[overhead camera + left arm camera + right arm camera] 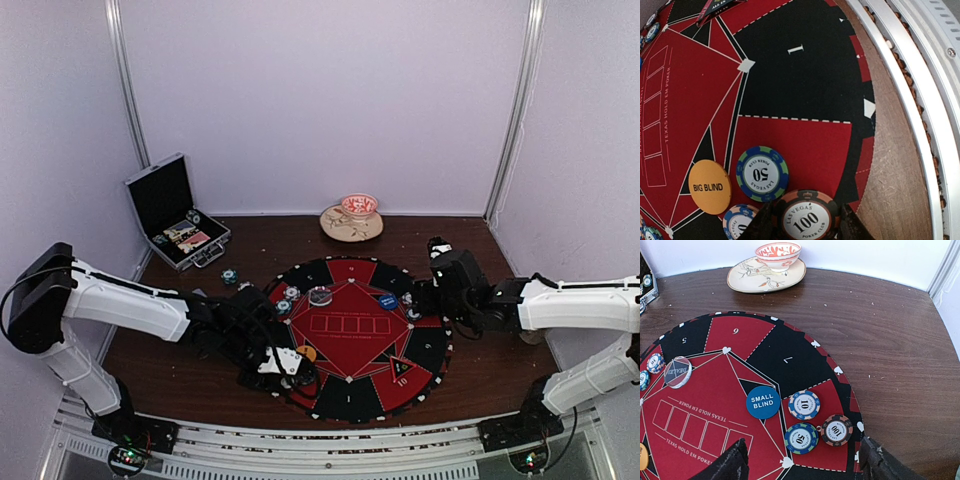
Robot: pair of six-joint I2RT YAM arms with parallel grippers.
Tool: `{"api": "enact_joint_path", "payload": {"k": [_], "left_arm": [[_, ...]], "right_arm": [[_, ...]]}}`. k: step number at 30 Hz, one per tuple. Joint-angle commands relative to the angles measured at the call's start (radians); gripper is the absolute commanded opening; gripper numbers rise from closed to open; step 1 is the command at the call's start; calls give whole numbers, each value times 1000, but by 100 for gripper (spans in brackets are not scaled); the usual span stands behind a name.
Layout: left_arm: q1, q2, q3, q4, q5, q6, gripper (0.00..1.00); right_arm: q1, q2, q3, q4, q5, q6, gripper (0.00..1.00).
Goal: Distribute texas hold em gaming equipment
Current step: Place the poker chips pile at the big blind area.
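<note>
My left gripper (287, 367) (807, 226) is shut on a black-and-orange 100 poker chip (807, 217) just over a red section at the near edge of the round mat (350, 390). Beside it on the mat lie a blue-green 50 chip (762, 173), a blue-and-cream chip (739, 220) and the orange BIG BLIND disc (709, 186). My right gripper (425, 296) (802, 465) hangs open above the mat's right side. Below it lie a 10 chip (804, 404), a 50 chip (801, 438), a 100 chip (837, 430) and the blue SMALL BLIND disc (763, 402).
A clear dealer disc (678, 372) and more chips (288, 298) sit on the mat's far left part. Two chips lie on the wood. The open black case (175, 210) stands at the back left. A plate with a bowl (352, 218) stands at the back.
</note>
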Motion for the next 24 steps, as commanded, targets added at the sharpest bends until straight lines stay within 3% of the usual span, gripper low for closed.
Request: {"api": "enact_joint_path", "payload": {"k": [1,12,24], "left_arm": [[-1,20,-5,24,9,-4,22],[-1,43,-4,15,7,1,25],[-1,46,-1,11,1,-1,40]], "right_arm": [[2,-17,-13,10,10,-8,77],[3,-17,-13,10,10,-7,77],[3,-19,-14,10,10,-9,77]]}}
